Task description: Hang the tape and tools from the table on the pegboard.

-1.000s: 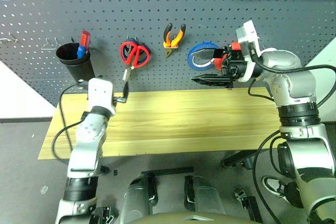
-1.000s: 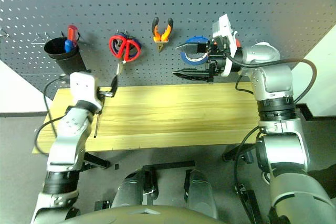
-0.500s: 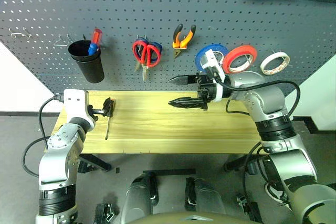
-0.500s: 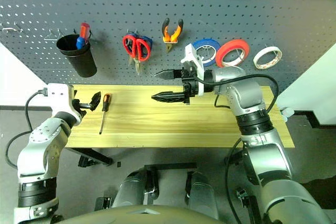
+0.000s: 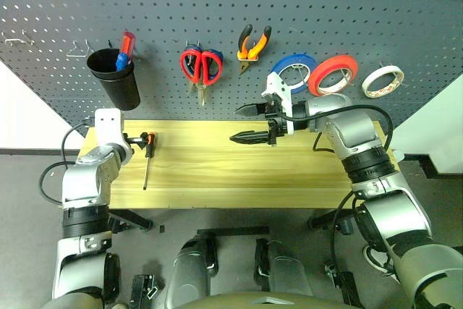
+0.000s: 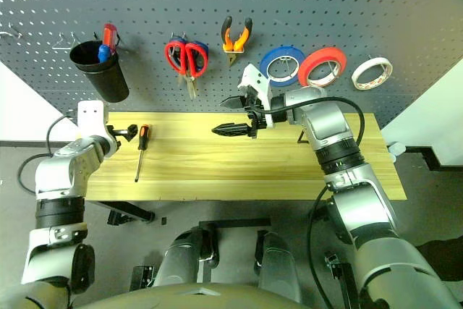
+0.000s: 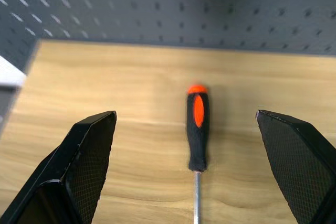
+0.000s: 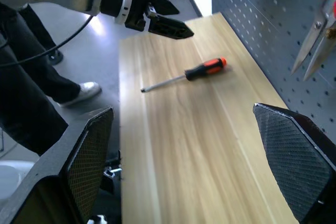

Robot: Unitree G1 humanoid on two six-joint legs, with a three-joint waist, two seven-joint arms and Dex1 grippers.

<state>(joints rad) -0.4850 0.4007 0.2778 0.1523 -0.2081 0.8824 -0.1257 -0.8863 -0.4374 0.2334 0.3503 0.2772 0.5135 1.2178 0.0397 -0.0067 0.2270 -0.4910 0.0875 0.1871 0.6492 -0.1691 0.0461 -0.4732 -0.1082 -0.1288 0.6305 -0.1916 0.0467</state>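
Screwdriver (image 5: 147, 157): lies flat on the table (image 5: 239, 179) near its left end, orange-and-black handle toward the pegboard (image 5: 289, 19), steel shaft pointing toward the table's front edge.
Left hand (image 5: 141, 138): fingers spread wide, holding nothing; it sits just beside the screwdriver's handle end, and in the left wrist view the handle (image 7: 197, 124) lies between the two fingers without touching either.
Right hand (image 5: 247, 124): fingers wide apart and empty, above the table's middle, pointing left toward the screwdriver, well apart from it.
Whitish tape roll (image 5: 382, 81): hangs at the right end of the pegboard, beside the red roll (image 5: 333, 75) and the blue roll (image 5: 295, 72).
Pliers (image 5: 253, 43): hang on the pegboard above the right hand.
Red-handled scissors (image 5: 202, 69): hang blades down, left of the pliers.
Black cup (image 5: 116, 77): on the pegboard above the left hand, holding a red and blue-handled tool.
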